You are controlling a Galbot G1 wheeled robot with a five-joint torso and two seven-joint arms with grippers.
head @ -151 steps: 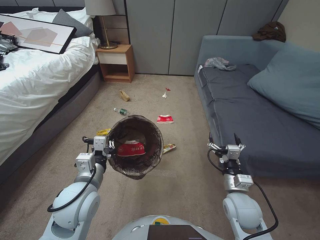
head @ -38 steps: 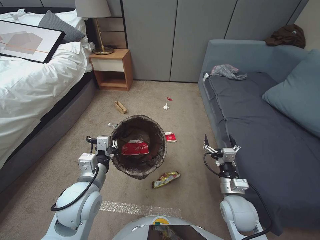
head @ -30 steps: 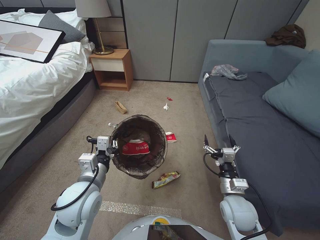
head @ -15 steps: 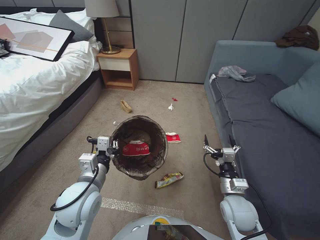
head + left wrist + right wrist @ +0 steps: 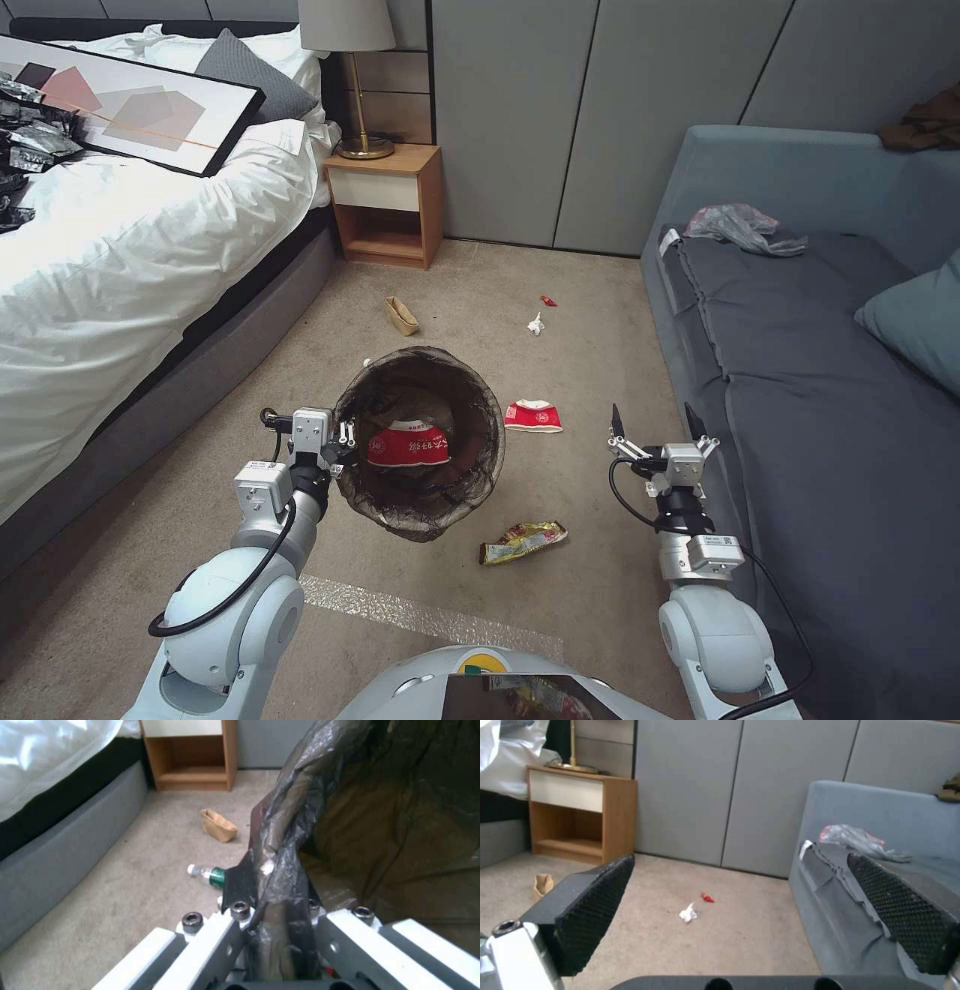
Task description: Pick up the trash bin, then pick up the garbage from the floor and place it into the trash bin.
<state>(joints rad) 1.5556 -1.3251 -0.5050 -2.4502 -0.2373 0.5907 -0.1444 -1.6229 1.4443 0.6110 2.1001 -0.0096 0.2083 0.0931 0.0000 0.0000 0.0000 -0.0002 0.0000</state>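
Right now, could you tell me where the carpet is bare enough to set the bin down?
Bare carpet lies between the bed and the trash bin, and beside the sofa past the white tissue. Crowded: the red-and-white wrapper and yellow snack bag by the bin held in the left gripper.

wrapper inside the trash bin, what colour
Red with a white band, lying in the trash bin; wrapper clearest in head view.

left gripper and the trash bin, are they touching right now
Touching. In the left wrist view the left gripper has its fingers clamped on the liner-covered rim of the trash bin, and the head view shows the bin held up off the carpet.
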